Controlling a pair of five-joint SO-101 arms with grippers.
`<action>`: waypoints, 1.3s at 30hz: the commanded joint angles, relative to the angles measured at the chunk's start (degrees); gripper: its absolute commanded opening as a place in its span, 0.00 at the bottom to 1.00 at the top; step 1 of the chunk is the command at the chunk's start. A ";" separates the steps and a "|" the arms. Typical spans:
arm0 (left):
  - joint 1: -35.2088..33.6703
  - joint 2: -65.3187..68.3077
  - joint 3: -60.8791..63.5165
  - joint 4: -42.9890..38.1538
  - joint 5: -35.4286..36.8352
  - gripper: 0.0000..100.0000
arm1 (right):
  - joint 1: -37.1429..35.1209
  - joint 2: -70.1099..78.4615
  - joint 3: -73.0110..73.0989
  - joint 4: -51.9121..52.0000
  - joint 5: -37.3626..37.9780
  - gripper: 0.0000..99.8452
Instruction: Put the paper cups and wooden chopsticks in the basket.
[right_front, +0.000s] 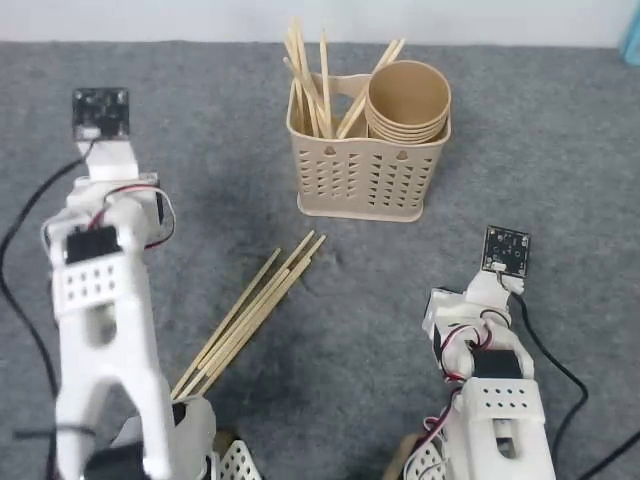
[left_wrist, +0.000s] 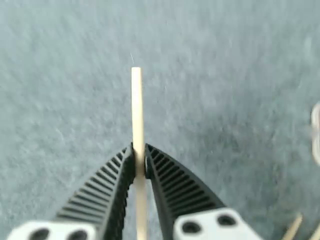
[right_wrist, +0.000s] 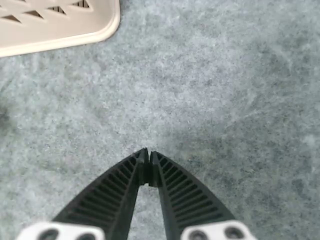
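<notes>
At the far middle of the grey carpet (right_front: 520, 150) stands the beige perforated basket (right_front: 365, 175), upright, with a handle bar across its middle. A nested stack of paper cups (right_front: 407, 95) sits mouth up in its right-hand part, the top rims standing above the basket's wall. In the left-hand part several wooden chopsticks (right_front: 322, 85) stand on end and fan out, 1 or 2 of them leaning across toward the cups.

Nearer the arms, a bundle of loose chopsticks (right_front: 255, 310) lies flat on the carpet, just short of the basket. They lie close together and roughly parallel on a diagonal, their far ends pointing toward the basket's near left corner and their near ends running under the left arm (right_front: 100, 290).

The left gripper (left_wrist: 140, 150) is clamped on 1 single chopstick (left_wrist: 136, 105). The stick runs straight along the line between the ribbed black jaws and sticks out well past their tips, with grey carpet behind it. At the corner of the same wrist view, the ends of 2 more sticks (left_wrist: 295, 225) show on the carpet.

The right gripper (right_wrist: 149, 156) has its jaws together, tips touching, with nothing between them. It hangs over bare carpet, and a corner of the basket (right_wrist: 60, 25) lies well beyond its tips. In the high view the right arm (right_front: 495, 390) sits at the near right, short of the basket, and the 2 arms are well apart with the loose bundle between them.
</notes>
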 joint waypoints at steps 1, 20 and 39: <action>0.18 -9.32 2.51 -8.62 6.59 0.01 | 0.48 -1.45 -0.53 -1.45 1.23 0.01; 23.03 -14.51 3.12 -56.00 21.80 0.01 | 0.75 -1.45 -0.53 -1.45 1.23 0.01; 35.69 10.11 -7.25 -72.62 18.02 0.01 | 0.75 -1.45 -0.62 -1.45 1.23 0.01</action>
